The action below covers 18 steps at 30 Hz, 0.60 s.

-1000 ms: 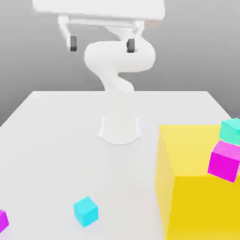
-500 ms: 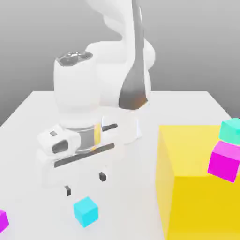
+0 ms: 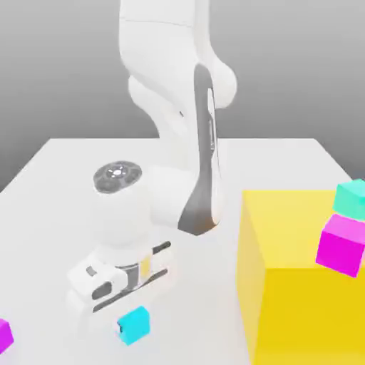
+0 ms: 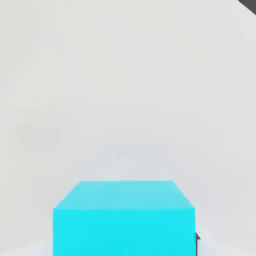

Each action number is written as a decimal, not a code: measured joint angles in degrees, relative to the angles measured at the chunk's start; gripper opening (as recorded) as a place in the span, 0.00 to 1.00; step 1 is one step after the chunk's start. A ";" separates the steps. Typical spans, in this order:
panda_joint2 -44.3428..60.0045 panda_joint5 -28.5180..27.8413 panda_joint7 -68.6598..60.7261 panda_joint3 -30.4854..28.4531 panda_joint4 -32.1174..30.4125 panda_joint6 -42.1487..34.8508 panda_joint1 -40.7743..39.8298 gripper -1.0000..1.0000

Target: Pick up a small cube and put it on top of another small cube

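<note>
grasp phase | gripper (image 3: pixel 127 329) low over table (image 3: pixel 57 185), clamped on small cube (image 3: pixel 135 324) | grip prob. for lift, stack tgt undecided

Small cube (image 3: pixel 135 325) partly behind the hand; magenta cube (image 3: pixel 4 333) edge-cropped

The arm (image 3: pixel 171 128), raised high over the far side of the table (image 3: pixel 64 185) a second ago, now folds down toward the near edge. Its hand sits low over the small cube (image 3: pixel 134 324) — half a second ago it hung just above and on the far side of it. The gripper (image 3: pixel 122 329), spread wide in both earlier pictures, is now closed onto the small cube, a dark fingertip (image 3: pixel 121 329) touching the cube's left face in the exterior view.
</note>
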 joint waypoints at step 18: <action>-27.84 0.88 16.42 13.29 16.65 -37.94 20.20 0.00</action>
